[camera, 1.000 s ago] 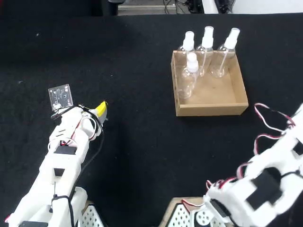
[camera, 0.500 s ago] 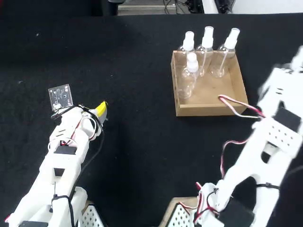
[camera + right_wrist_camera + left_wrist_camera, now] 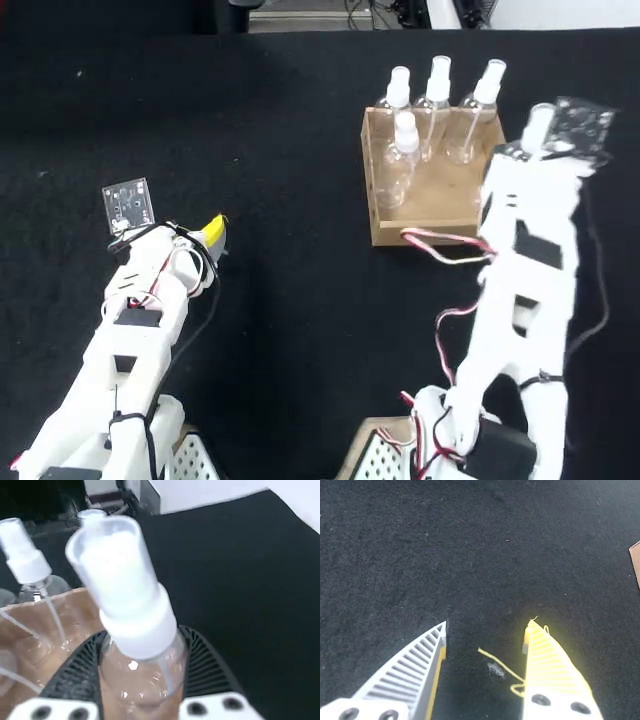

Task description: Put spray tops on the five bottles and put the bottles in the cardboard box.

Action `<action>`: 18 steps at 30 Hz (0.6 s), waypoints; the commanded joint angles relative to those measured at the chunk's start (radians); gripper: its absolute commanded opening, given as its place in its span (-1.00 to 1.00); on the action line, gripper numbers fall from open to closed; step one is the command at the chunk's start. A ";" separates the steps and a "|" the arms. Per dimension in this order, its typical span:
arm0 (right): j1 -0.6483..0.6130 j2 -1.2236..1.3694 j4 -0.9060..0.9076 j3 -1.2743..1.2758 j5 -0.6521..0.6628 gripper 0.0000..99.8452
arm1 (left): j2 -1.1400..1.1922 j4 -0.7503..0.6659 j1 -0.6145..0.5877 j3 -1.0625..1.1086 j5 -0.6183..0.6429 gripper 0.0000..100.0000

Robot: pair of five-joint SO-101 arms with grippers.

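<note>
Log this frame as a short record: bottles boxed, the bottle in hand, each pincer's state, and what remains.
boxed: three bottles along the far wall of the cardboard box, plus a front bottle, all with spray tops
fifth bottle: spray top on, held upright at the box's right edge
right pincer: shut on the fifth bottle
left pincer: open, empty, over the black table
remaining: probably lower the fifth bottle into the box and release
</note>
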 commanded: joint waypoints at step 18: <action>-0.068 0.137 -0.265 0.042 -0.002 -0.98 | -0.009 -0.018 -0.002 0.010 0.002 -0.52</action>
